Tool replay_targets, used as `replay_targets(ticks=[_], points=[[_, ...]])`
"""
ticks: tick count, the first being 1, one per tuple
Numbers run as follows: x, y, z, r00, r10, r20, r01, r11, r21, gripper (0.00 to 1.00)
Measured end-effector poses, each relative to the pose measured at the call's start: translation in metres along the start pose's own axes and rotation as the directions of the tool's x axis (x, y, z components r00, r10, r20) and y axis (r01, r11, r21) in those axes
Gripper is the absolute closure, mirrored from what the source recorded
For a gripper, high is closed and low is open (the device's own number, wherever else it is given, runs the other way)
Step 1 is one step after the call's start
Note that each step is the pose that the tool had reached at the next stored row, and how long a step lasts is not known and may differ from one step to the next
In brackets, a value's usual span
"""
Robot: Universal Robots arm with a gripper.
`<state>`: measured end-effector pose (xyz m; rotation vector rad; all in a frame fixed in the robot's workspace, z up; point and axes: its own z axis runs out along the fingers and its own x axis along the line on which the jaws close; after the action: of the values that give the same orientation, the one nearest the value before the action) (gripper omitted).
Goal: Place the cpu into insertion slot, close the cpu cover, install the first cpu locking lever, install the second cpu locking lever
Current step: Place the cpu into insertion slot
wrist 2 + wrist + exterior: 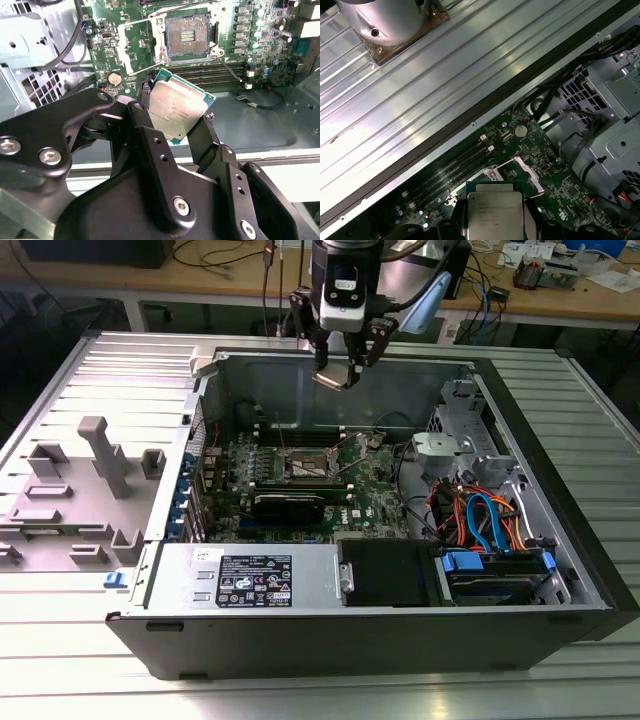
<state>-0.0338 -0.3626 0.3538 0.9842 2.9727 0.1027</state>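
My gripper [338,375] hangs above the open computer case, near its back wall, shut on the cpu [330,381]. In both wrist views the cpu [175,110] [492,215] is a silver-topped square on a green base, clamped by its edges between the black fingers [141,122]. The insertion slot [187,36] lies open below on the green motherboard [125,55], a dark square with a silvery rim. The exterior view puts the insertion slot [312,465] well below the gripper. The cpu cover [131,47] stands swung open beside the slot. A thin wire lever [229,64] sticks out on the slot's other side.
Long black memory slots [210,70] run beside the socket. A black expansion card [288,505] and the labelled power supply [250,580] lie nearer the camera. Drive cage and coloured cables [490,520] fill the exterior view's right. A grey fixture [105,455] stands outside the case.
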Motion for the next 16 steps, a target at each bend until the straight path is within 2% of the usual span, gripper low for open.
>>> replay_targets(ticks=[5,8,10,12,13,15,16], points=[[0.0000,-0.0002,0.0027,0.9974,0.072,0.0049,-0.072,0.9974,-0.0007,0.45],[-0.0001,-0.0003,0.0045,0.9930,0.117,0.0082,-0.117,0.9931,-0.0011,0.45],[-0.0001,-0.0004,0.0060,0.9882,0.153,0.0107,-0.153,0.9883,-0.0016,0.45],[-0.0001,-0.0005,0.0072,0.9829,0.183,0.0130,-0.183,0.9830,-0.0021,0.45],[-0.0001,-0.0005,0.0086,0.9765,0.215,0.0152,-0.215,0.9766,-0.0027,0.45],[-0.0001,-0.0006,0.0101,0.9681,0.250,0.0177,-0.250,0.9682,-0.0032,0.45],[-0.0001,-0.0007,0.0114,0.9607,0.277,0.0196,-0.277,0.9609,-0.0038,0.45]])
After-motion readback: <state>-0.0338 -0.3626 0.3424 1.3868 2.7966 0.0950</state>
